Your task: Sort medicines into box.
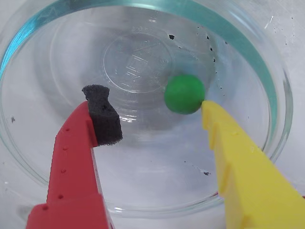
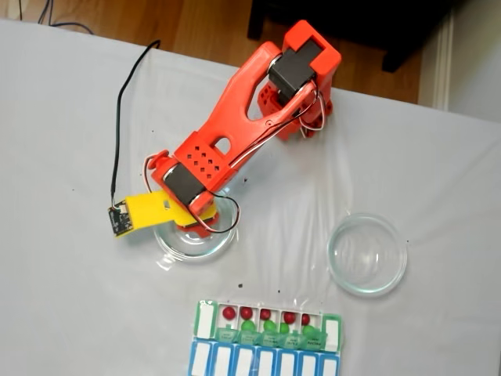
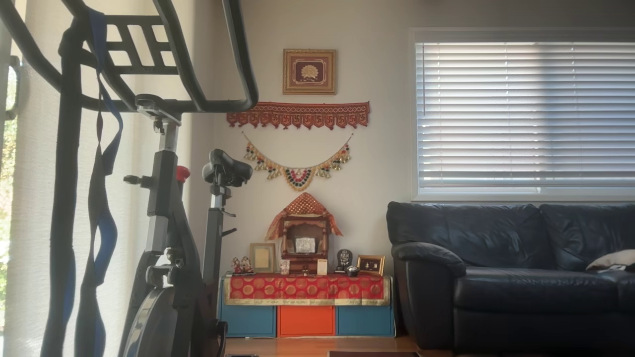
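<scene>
Wrist view: gripper [image 1: 155, 102] spread open inside a glass dish [image 1: 274, 95]; red finger [image 1: 76, 157] with foam pad at left, green ball [image 1: 184, 93] touching the yellow fingertip [image 1: 209, 109] at right. Fixed view: box [image 2: 268, 324] holds red and green balls below the dish [image 2: 188, 243].

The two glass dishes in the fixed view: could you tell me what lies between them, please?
In the fixed view, bare white tablecloth separates the dish under the gripper from the empty dish, apart from tiny dark specks.

Wrist close over dish [image 1: 143, 200]; fixed overhead shares it; other faces room.
</scene>
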Controlling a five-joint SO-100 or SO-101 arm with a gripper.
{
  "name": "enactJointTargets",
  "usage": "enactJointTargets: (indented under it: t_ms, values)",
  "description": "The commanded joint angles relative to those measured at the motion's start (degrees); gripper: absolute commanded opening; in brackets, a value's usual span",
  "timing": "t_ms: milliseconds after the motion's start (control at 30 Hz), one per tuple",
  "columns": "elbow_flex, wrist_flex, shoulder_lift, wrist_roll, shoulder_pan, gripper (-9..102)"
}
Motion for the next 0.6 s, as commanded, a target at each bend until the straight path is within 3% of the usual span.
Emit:
enactJointTargets:
  t_ms: [0,567]
  values:
    - [0.3,-0.6,3.6,-0.1,0.4,31]
    - [3.3,-1.8,5.0,-0.8,0.4,29]
